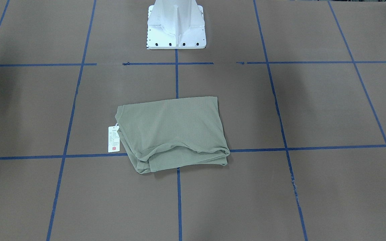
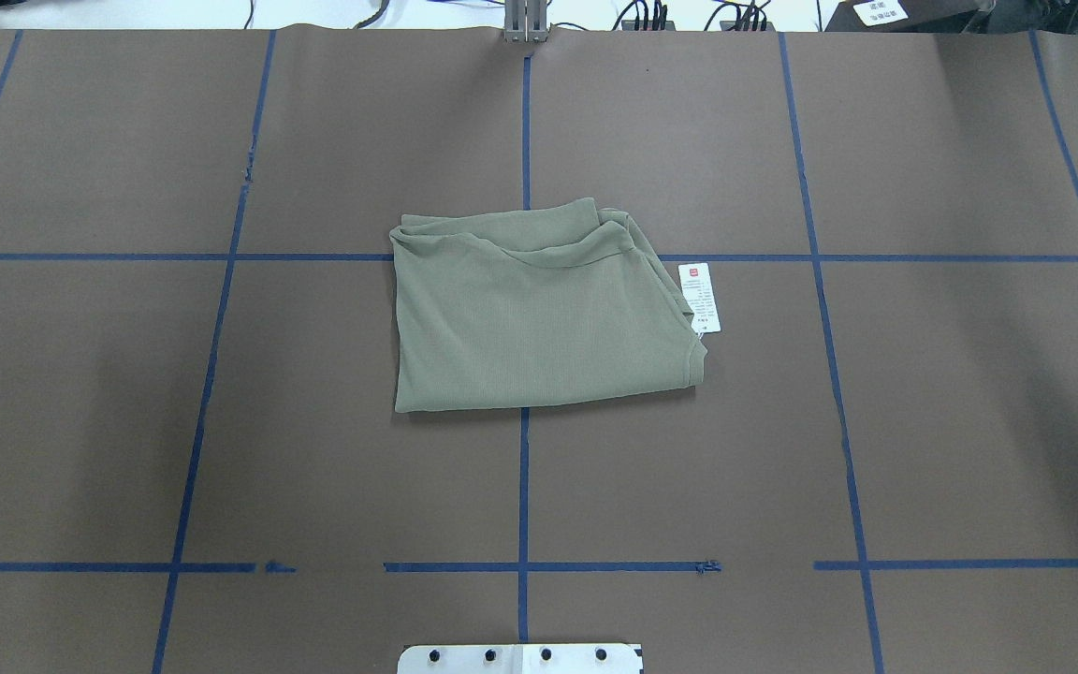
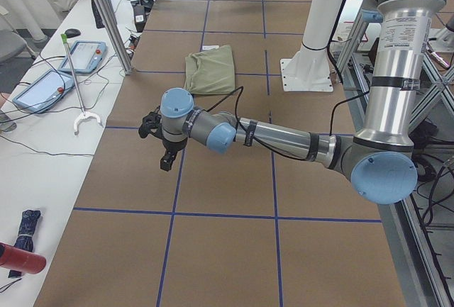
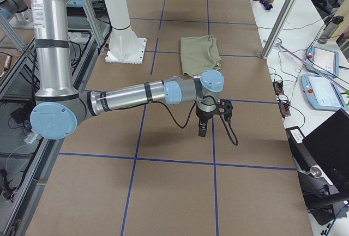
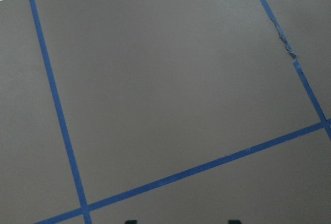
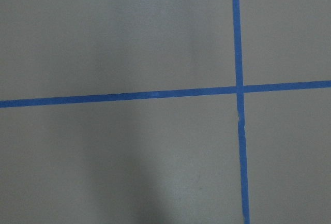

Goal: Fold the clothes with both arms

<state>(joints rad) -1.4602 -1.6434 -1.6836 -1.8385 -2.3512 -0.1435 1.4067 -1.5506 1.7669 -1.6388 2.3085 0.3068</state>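
**Lying folded at mid-table, grippers well away**

Sage-green knit shirt (image 2: pixel 539 318) sits folded into a rough rectangle at the centre of the overhead frame, its white paper hang tag (image 2: pixel 699 298) on its right edge. Black two-finger left gripper (image 3: pixel 166 164) hovers over brown paper-covered table (image 2: pixel 127 421), fingertips (image 5: pixel 235 222) apart. Black right gripper (image 4: pixel 202 131) hangs over bare paper; it is wide open.

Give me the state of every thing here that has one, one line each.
shirt: folded compactly, lying on the table, unheld.
hang tag: flat on the table beside the shirt.
left hand: above bare table, clear of the shirt; open; still opening or not, cannot tell.
right hand: above bare table, clear of the shirt; fully open.
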